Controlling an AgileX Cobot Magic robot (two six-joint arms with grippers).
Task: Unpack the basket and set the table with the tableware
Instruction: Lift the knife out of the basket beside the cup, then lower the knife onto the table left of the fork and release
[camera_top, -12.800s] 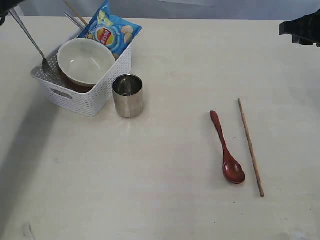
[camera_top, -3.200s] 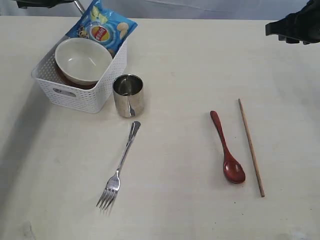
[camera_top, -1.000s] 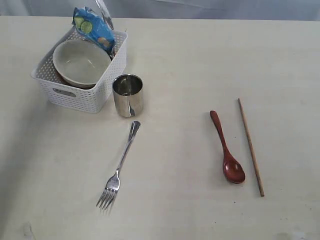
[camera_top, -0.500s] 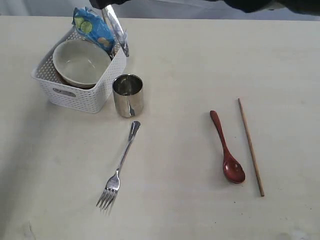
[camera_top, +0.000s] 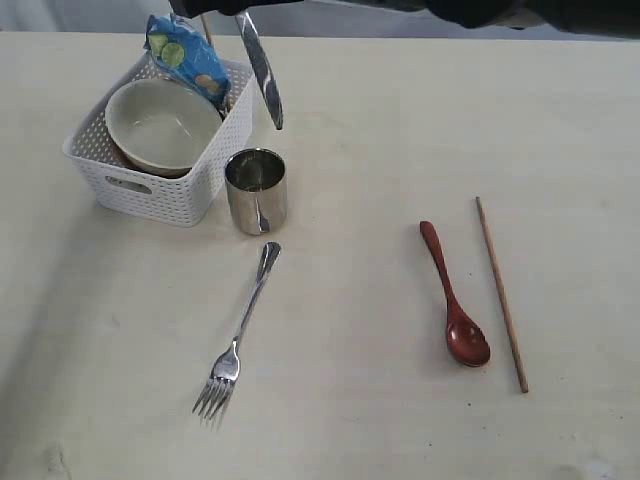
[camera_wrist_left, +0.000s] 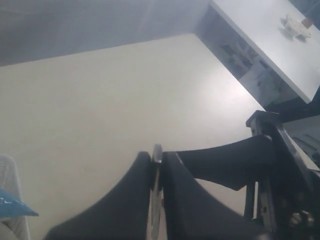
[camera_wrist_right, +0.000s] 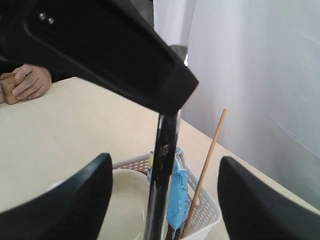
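Tableware (camera_top: 467, 343) half set: fork (camera_top: 238, 335), spoon (camera_top: 455, 300) and chopstick (camera_top: 501, 292) lie on the near worktop (camera_top: 360, 420); cup (camera_top: 256, 190) stands just beside the basket (camera_top: 150, 190), bowl (camera_top: 160, 120) inside; beyond, the knife (camera_top: 260, 65) hangs pinched in the left end effector (camera_wrist_left: 157, 162), right end effector (camera_wrist_right: 162, 200) spread, the knife seen between its fingers; apparently a handover, needing the right to close; both arms cropped at the far edge.

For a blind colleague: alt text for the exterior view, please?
The left tool holds a steel knife blade-down in the air near a white basket, which contains a cream bowl and blue chip bag. On the table lie a fork, red spoon and one chopstick; a steel cup stands beside the basket.
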